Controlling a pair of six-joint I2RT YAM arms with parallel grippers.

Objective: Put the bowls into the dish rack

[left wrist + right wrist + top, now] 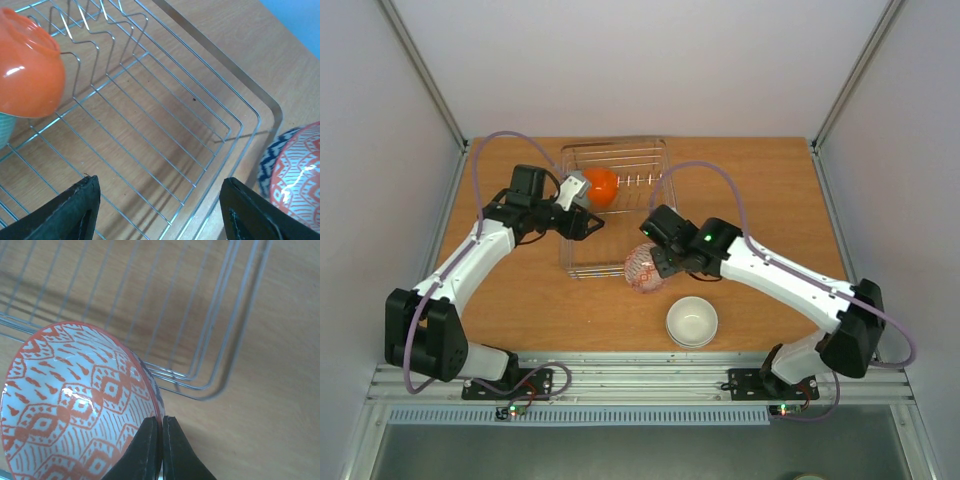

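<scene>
The dish rack (620, 145) of thin silver wire stands at the table's back middle. An orange bowl (601, 186) leans on edge among its divider wires. It shows again at the upper left of the left wrist view, orange bowl (27, 70), with a pale blue-green sliver (4, 131) just below it. My left gripper (585, 225) hovers open over the rack floor (150, 125), nothing between its fingers (70, 210). My right gripper (161, 440) is shut on the rim of the red-patterned bowl (75, 405), held tilted at the rack's near right corner (645, 267).
A white bowl (692, 321) sits upright on the table in front of the rack, near the right arm. The rack's corner wires (210, 340) lie just beyond the held bowl. Grey walls close the table on three sides.
</scene>
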